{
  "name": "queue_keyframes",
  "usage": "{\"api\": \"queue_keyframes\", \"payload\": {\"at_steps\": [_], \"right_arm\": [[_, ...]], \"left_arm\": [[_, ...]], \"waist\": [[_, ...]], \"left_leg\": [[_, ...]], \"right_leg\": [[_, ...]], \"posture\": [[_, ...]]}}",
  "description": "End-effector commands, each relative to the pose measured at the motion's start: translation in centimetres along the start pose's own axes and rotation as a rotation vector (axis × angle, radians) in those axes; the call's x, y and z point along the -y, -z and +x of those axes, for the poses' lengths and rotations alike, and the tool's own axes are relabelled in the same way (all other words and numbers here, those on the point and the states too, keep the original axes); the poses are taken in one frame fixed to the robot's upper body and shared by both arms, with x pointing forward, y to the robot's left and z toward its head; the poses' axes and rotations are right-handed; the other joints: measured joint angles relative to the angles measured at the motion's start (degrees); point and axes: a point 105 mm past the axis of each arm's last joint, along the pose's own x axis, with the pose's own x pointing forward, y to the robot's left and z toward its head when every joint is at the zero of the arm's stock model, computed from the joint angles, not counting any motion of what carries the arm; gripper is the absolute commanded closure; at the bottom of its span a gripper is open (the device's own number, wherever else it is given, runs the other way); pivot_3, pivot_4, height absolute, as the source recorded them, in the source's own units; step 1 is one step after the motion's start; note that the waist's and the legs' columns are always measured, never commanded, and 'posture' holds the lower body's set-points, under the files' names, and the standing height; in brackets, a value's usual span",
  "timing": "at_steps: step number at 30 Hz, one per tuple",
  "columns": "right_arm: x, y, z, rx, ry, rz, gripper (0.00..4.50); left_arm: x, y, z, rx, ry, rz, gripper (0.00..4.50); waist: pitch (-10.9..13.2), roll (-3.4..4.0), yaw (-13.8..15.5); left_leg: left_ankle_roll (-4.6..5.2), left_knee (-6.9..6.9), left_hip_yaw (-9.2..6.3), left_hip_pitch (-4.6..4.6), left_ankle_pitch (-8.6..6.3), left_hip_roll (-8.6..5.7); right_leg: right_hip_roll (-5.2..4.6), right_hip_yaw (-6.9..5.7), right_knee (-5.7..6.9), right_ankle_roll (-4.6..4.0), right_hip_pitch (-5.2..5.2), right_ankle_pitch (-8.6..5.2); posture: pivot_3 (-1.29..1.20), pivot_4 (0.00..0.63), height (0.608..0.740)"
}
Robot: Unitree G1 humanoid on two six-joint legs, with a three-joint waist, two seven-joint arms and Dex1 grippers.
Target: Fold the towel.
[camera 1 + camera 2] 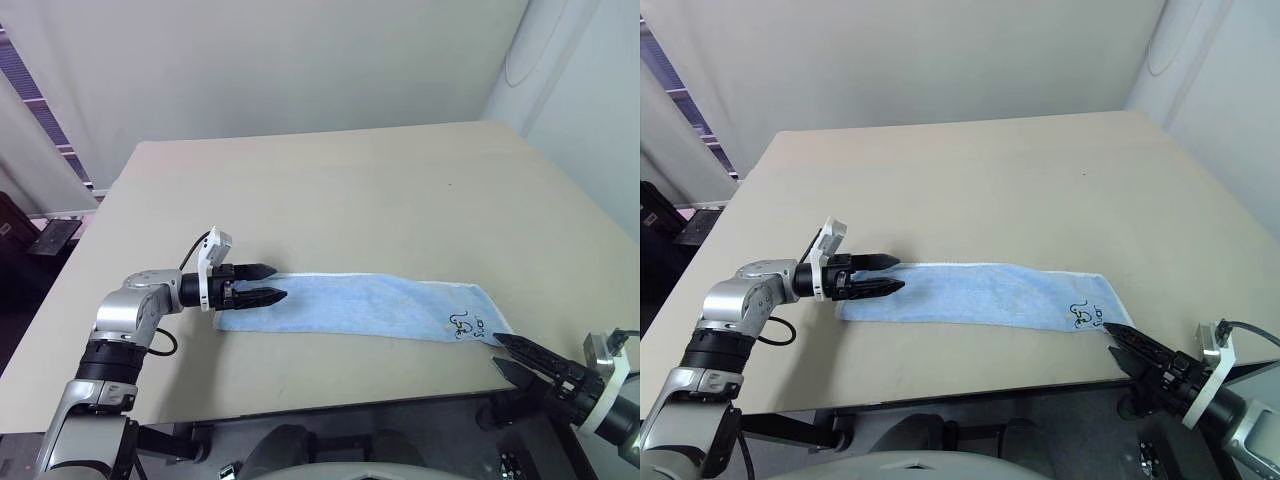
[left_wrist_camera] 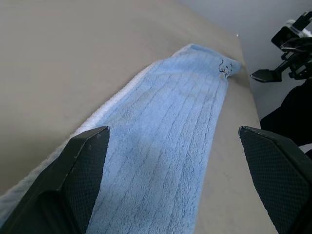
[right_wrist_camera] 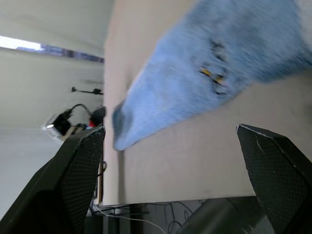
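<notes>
The towel (image 1: 360, 305) lies flat on the table as a long, narrow light blue strip running left to right, with a white edge along its far side. A small dark printed figure (image 1: 465, 324) marks its right end. My left gripper (image 1: 278, 282) hovers over the towel's left end, pointing right, open, with nothing between its fingers (image 2: 73, 180). My right gripper (image 1: 497, 352) is open just off the table's front edge, beside the towel's right end and apart from it. In the right wrist view the towel (image 3: 219, 63) lies ahead of the open fingers (image 3: 278, 170).
The beige table (image 1: 350, 190) reaches back to a pale wall. Its front edge (image 1: 330, 405) runs just below the towel, and its left edge (image 1: 100, 230) drops toward dark furniture (image 1: 20, 240). Bare tabletop lies behind the towel.
</notes>
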Motion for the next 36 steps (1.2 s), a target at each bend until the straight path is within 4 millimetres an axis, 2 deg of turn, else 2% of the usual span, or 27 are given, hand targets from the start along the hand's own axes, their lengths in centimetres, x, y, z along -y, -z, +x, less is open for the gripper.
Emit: {"api": "queue_keyframes", "payload": {"at_steps": [1,9,14,17,27,32,36], "right_arm": [[0.1,-1.6,0.9,0.056,0.025,-0.011,0.0],[2.0,-5.1,1.9,0.166,0.128,-0.011,0.0],[2.8,-5.4,2.7,0.174,0.166,-0.033,0.0],[2.9,-5.4,2.9,0.167,0.17,-0.048,0.64],[2.5,-5.1,3.3,0.145,0.163,-0.096,4.37],[1.6,-5.5,3.0,0.161,0.136,-0.121,4.44],[-1.0,-7.3,2.0,0.219,0.066,-0.177,4.44]], "left_arm": [[0.4,-0.5,0.2,-0.011,0.009,0.061,0.03],[0.4,-0.6,0.3,-0.01,0.0,0.074,0.03],[0.3,-0.6,0.1,-0.009,-0.015,0.081,0.03],[0.3,-0.2,-0.2,-0.022,-0.026,0.09,0.0],[0.0,-0.1,-0.2,-0.02,-0.049,0.091,0.0],[-0.4,-0.1,-0.1,-0.021,-0.061,0.095,0.0],[-0.6,-0.1,-0.1,-0.023,-0.071,0.098,0.0]], "waist": [[0.0,0.0,-0.06],[-0.01,0.02,0.8],[-0.02,0.01,0.71],[-0.05,-0.04,0.64],[-0.08,-0.05,0.66],[-0.11,-0.07,0.69],[-0.11,-0.05,0.69]], "left_leg": [[0.02,-0.01,0.0,-0.04,-0.01,0.0],[0.13,0.01,0.0,-0.14,-0.05,-0.01],[0.14,0.05,0.0,-0.13,-0.04,-0.01],[0.14,0.07,0.0,-0.01,-0.05,-0.01],[0.14,0.04,0.0,0.08,-0.06,-0.01],[0.14,0.06,0.01,0.11,-0.06,-0.01],[0.14,0.05,0.01,0.1,-0.06,-0.01]], "right_leg": [[0.0,-0.01,-0.04,0.0,-0.03,0.01],[0.02,-0.06,-0.3,0.14,-0.08,0.11],[0.03,-0.06,-0.31,0.21,-0.01,0.16],[0.04,-0.05,-0.36,0.22,0.04,0.21],[0.04,-0.05,-0.38,0.23,0.07,0.22],[0.04,-0.05,-0.38,0.23,0.08,0.23],[0.03,-0.05,-0.37,0.23,0.08,0.23]], "posture": [[0.0,0.0,0.74],[0.0,0.0,0.74],[0.0,0.0,0.74],[0.0,0.0,0.74],[0.0,0.0,0.74],[0.0,0.0,0.74],[0.0,0.0,0.74]]}}
